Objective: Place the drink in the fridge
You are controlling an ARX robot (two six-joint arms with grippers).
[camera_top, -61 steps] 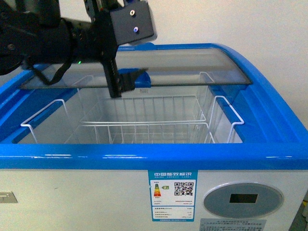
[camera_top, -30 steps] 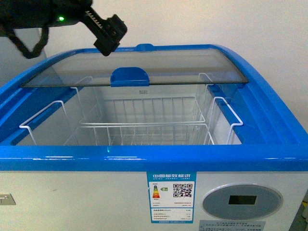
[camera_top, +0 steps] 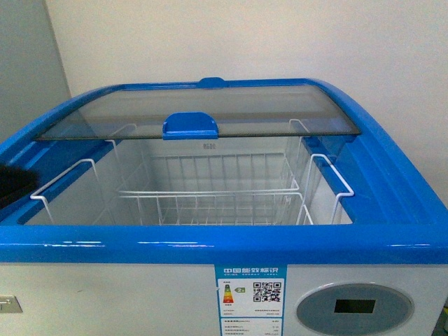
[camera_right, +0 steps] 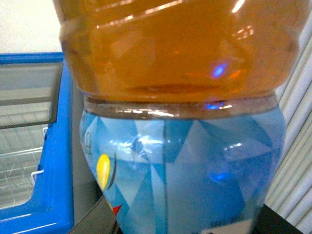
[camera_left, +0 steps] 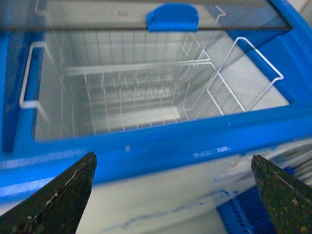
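I see the fridge straight ahead with its top open. The glass lid lies over the 12 o'clock half of the opening, with its blue handle at the middle of its near edge. Below it the white wire baskets hang with nothing in them. On the front wall, toward 6 o'clock, are an energy sticker and, at 5 o'clock, a round grey display. A dark shape cuts in at 9 o'clock; I cannot tell what it is.

The left pincer hangs above the near blue rim, its fingers spread wide with nothing between them.

The right pincer is clamped on the bottle, which is outside the fridge, beside its blue rim. Amber liquid and the blue label fill that camera.
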